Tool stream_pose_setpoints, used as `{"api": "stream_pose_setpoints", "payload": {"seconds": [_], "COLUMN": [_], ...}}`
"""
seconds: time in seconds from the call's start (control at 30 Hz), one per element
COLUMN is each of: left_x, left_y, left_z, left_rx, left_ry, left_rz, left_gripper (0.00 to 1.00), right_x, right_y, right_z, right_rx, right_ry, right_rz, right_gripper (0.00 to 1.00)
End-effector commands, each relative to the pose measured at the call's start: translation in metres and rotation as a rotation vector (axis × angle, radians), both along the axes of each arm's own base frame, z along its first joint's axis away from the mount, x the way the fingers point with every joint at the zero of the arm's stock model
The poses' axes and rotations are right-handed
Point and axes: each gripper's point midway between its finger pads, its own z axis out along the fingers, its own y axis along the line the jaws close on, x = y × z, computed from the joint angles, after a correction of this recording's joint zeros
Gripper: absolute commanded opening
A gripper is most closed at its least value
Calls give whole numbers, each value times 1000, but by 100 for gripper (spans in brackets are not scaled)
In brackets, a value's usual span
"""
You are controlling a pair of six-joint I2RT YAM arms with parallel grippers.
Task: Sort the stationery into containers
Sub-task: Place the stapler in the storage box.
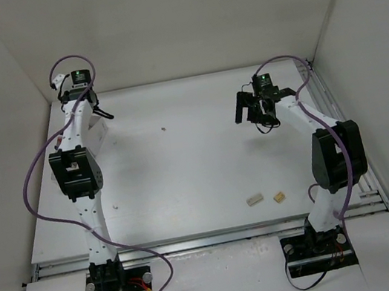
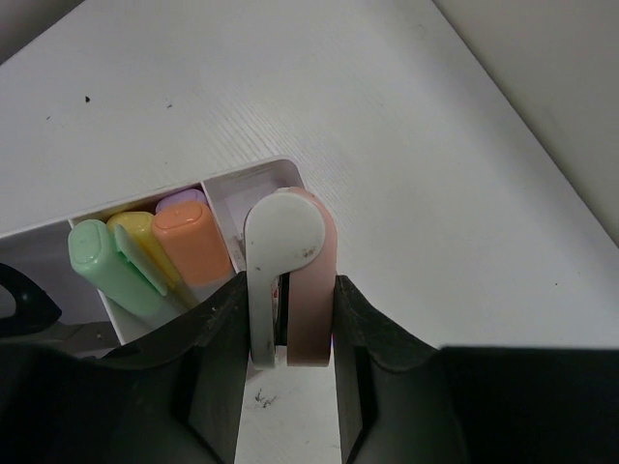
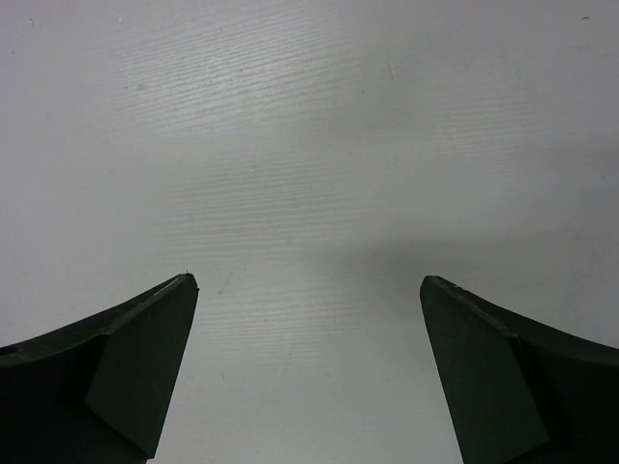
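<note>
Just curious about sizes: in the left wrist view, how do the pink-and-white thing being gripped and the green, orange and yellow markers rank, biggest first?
Largest: the pink-and-white item, but it is nearest the camera.
Next: green marker and orange marker, too alike to rank.
Smallest: yellow marker, partly hidden.

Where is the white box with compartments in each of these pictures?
Top external: organiser at far left, beside the left arm.
Left wrist: its corner lower left, highlighters inside.
Right wrist: not in it.
Shared landmark: left end effector, shut on a pink-and-white item.
</note>
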Motion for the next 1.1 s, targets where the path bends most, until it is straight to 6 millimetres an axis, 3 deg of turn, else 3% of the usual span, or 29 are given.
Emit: {"api": "stream_pose_setpoints", "payload": {"seconds": [0.0, 0.27, 0.53, 0.8, 0.97, 1.07], "left_x": [13, 15, 22, 26, 20, 15], "left_y": [4, 14, 14, 16, 17, 16], "left_z": [36, 27, 7, -1, -2, -4], "left_rx": [1, -12, -8, -9, -23, -35], "left_ry": [-130, -155, -138, -151, -152, -149], "left_rz": [48, 122, 121, 139, 171, 184], "left_gripper": [7, 8, 13, 17, 38, 40], "right_x": [17, 19, 22, 24, 25, 25], "right_y": [1, -6, -9, -12, -12, -11], "right_z": [22, 25, 26, 25, 25, 24], "right_rx": [3, -10, -18, -23, -25, -25], "right_ry": [-70, -71, -69, -58, -55, -50], "right_rz": [-25, -42, -44, -51, -50, -49], "right_gripper": [98, 98, 98, 98, 98, 98]}}
